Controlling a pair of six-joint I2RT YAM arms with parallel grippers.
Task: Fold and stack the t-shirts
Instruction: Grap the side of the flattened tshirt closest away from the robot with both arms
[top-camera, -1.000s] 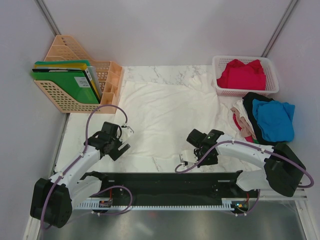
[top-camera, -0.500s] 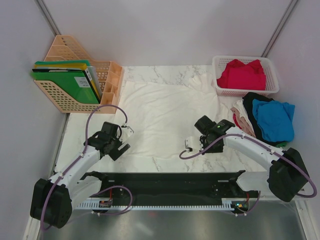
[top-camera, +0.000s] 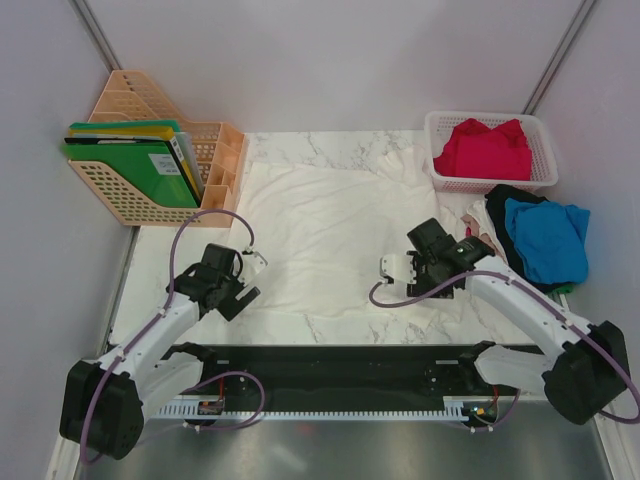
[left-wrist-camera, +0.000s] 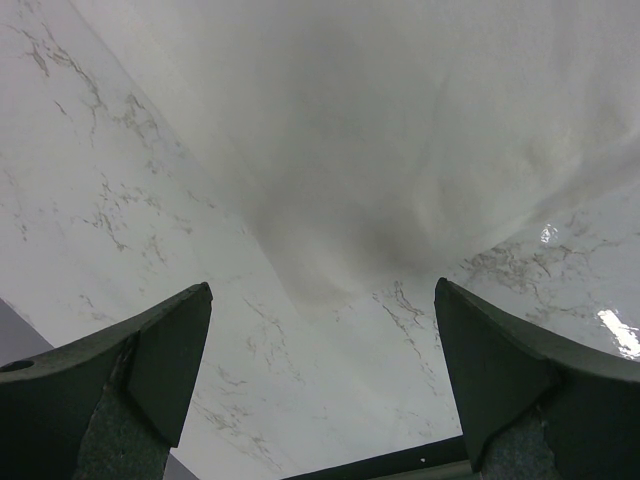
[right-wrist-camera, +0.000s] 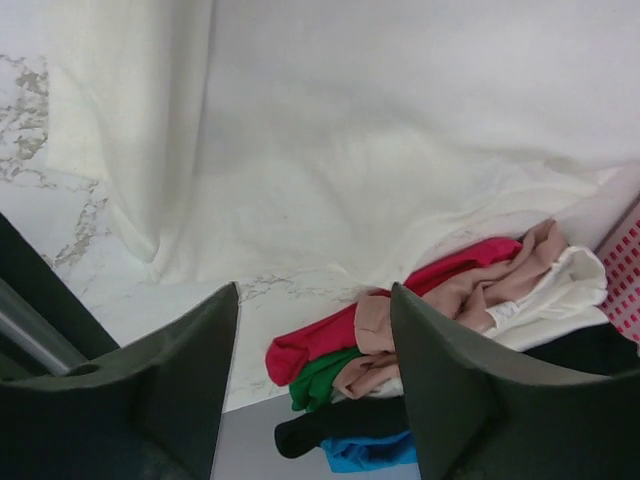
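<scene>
A large white t-shirt (top-camera: 330, 225) lies spread flat on the marble table (top-camera: 160, 270). My left gripper (top-camera: 238, 290) hovers open over its near left edge, where the wrist view shows the white t-shirt (left-wrist-camera: 400, 150) hem beyond the left gripper (left-wrist-camera: 320, 390). My right gripper (top-camera: 452, 262) is open and empty above the shirt's right side. Past the right gripper (right-wrist-camera: 315, 380) lies a heap of crumpled t-shirts (right-wrist-camera: 430, 320): red, beige, green, black and blue. From above, the blue t-shirt (top-camera: 545, 240) tops that heap. A red t-shirt (top-camera: 485, 150) fills the white basket (top-camera: 440, 120).
A peach file holder (top-camera: 130, 100) with green folders (top-camera: 135, 170) stands at the back left. The black base rail (top-camera: 320, 365) runs along the near edge. Grey walls close in the left, back and right sides.
My right gripper has moved right and away from the near edge, toward the heap, and its jaws have gone from shut to open. The left arm has stayed put.
</scene>
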